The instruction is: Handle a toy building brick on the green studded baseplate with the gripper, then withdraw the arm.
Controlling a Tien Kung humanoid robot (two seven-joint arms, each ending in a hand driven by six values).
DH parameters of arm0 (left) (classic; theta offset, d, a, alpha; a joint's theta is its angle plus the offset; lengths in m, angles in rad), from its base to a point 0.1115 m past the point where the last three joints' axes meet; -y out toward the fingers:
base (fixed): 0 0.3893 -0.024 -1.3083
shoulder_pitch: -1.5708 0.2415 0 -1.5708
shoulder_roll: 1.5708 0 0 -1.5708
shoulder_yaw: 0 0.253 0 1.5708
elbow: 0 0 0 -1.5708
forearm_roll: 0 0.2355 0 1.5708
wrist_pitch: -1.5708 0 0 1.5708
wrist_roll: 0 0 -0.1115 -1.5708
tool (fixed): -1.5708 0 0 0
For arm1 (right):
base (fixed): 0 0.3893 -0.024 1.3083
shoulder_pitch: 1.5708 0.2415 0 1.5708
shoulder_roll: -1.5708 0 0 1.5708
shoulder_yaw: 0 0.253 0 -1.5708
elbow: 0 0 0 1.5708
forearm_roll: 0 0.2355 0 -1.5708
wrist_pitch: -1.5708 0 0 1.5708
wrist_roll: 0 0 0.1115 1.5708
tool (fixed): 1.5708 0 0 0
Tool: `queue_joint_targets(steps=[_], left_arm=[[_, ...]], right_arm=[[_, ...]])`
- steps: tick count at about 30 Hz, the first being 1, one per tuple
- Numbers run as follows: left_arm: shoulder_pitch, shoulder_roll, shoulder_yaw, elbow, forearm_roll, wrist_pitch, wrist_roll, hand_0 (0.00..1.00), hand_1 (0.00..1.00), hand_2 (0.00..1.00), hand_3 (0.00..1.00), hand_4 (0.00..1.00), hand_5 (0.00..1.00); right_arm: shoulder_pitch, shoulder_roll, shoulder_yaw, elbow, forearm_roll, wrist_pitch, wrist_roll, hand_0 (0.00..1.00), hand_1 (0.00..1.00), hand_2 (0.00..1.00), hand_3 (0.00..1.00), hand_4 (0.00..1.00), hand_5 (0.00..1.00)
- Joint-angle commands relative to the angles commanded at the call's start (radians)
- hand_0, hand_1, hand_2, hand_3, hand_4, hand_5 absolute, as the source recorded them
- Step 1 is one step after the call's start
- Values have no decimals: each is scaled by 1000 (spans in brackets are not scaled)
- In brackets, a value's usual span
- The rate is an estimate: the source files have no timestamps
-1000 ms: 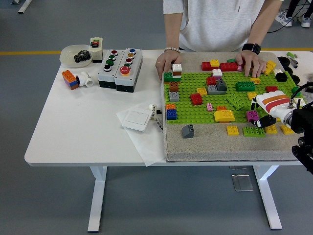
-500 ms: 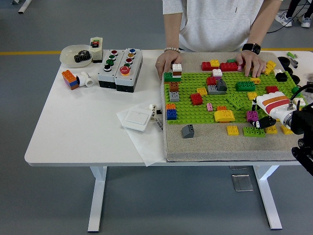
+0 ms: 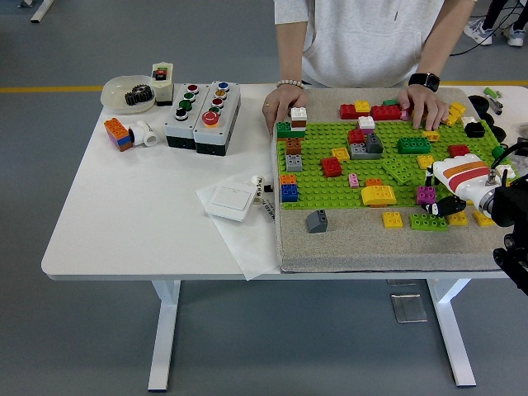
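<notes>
The green studded baseplate (image 3: 330,186) lies on a tan mat (image 3: 363,247) and carries several bricks. Among them are a red one (image 3: 331,167), a dark green one (image 3: 412,145) and a yellow curved one (image 3: 379,195). My right hand (image 3: 446,206), white with red and orange stripes, reaches in from the right edge over the plate's front right corner. Its dark fingers are closed around a magenta brick (image 3: 426,195), above a lime brick (image 3: 429,221). My left arm is out of view.
A person at the far side rests one hand (image 3: 280,106) and the other hand (image 3: 423,106) on the mat's back edge. A grey sloped brick (image 3: 317,220) and a yellow brick (image 3: 393,219) lie on the mat. Two button boxes (image 3: 202,115), a bowl (image 3: 128,92) and a white switch (image 3: 231,200) sit to the left.
My right hand has stayed in place, its fingers now slightly closer together. The person's hands and the bricks have stayed put.
</notes>
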Motion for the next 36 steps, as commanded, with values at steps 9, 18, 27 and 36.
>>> queue_joint_targets(steps=[9, 18, 27, 36], left_arm=[[-1, 0, 0, 1, -2, 0, -1, 806, 800, 780, 620, 649, 652], [-2, 1, 2, 2, -4, 1, -2, 801, 800, 780, 620, 647, 649], [-1, 1, 3, 4, -6, 2, -3, 800, 800, 780, 621, 649, 651], [-2, 2, 3, 3, -7, 2, -4, 796, 800, 780, 620, 648, 650]], right_arm=[[-1, -7, 4, 12, 1, -2, -1, 403, 478, 533, 499, 773, 426], [-8, -39, 14, 112, -4, 5, -7, 403, 478, 531, 497, 770, 431], [-9, -55, 7, 193, 14, 14, -11, 410, 477, 532, 498, 768, 433], [0, -55, -17, 237, 59, 28, -8, 419, 478, 532, 502, 768, 423]])
